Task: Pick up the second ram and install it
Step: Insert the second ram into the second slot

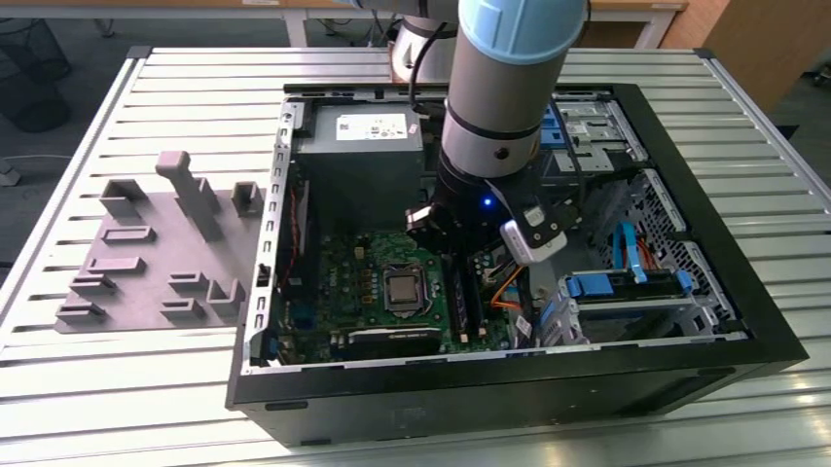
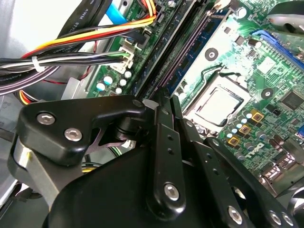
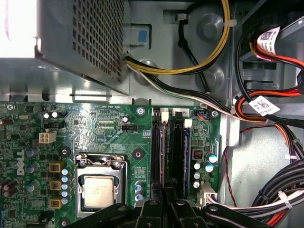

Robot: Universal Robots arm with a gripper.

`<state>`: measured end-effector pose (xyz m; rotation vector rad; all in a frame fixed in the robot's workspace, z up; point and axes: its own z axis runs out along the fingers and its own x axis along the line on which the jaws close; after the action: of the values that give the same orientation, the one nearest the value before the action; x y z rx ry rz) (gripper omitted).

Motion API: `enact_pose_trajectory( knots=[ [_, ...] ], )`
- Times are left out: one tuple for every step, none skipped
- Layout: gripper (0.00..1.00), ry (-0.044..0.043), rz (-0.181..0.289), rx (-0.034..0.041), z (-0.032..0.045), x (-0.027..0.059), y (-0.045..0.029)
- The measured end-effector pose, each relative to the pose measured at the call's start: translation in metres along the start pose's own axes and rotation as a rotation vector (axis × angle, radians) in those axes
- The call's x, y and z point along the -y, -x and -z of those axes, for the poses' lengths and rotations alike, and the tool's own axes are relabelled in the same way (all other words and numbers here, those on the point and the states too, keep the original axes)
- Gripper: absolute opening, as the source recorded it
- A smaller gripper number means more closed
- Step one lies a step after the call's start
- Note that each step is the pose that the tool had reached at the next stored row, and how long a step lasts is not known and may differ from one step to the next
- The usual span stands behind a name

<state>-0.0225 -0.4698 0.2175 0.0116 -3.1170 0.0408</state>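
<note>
My gripper (image 1: 457, 258) reaches down inside the open computer case (image 1: 727, 321), over the memory slots to the exterior view's right of the CPU socket (image 1: 405, 289). In the first wrist view its fingers (image 3: 166, 190) are pressed together on the near end of the second ram (image 3: 161, 147), a thin dark stick standing on edge in a long black slot. In the second wrist view the gripper (image 2: 166, 97) closes at the same line of slots. A second bluish stick (image 3: 186, 147) sits in a neighbouring slot.
A grey fixture plate (image 1: 143, 253) with upright blocks lies on the slatted table at the exterior view's left. The power supply (image 3: 71, 42), bundled cables (image 3: 266, 109) and a blue drive cage (image 1: 624, 287) crowd the case around the slots.
</note>
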Motion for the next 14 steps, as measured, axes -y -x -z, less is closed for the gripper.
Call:
enact_pose_trajectory(
  knots=[
    [0.14,0.0005,0.000,0.0000,0.0000,0.0000,0.0000],
    [0.14,0.0018,0.000,0.0000,0.0001,0.0001,0.0000],
    [0.14,0.0034,0.000,0.0001,0.0004,0.0000,0.0000],
    [0.14,0.0051,0.000,0.0001,0.0008,0.0000,0.0000],
    [0.14,0.0071,0.000,0.0001,0.0013,0.0000,0.0000],
    [0.14,0.0088,0.000,0.0002,0.0013,0.0000,0.0000],
    [0.14,0.0090,0.000,0.0002,0.0013,0.0000,0.0000],
    [0.14,0.0090,0.000,0.0001,0.0013,0.0000,0.0000],
    [0.14,0.0087,0.000,0.0000,0.0015,0.0002,0.0000],
    [0.14,0.0087,-0.001,0.0000,0.0015,0.0004,0.0000],
    [0.14,0.0086,-0.002,-0.0001,0.0015,0.0007,0.0002],
    [0.14,0.0087,-0.003,-0.0001,0.0014,0.0010,0.0004],
    [0.14,0.0088,-0.004,-0.0001,0.0014,0.0013,0.0005],
    [0.14,0.0088,-0.005,-0.0002,0.0014,0.0014,0.0008]
  ],
)
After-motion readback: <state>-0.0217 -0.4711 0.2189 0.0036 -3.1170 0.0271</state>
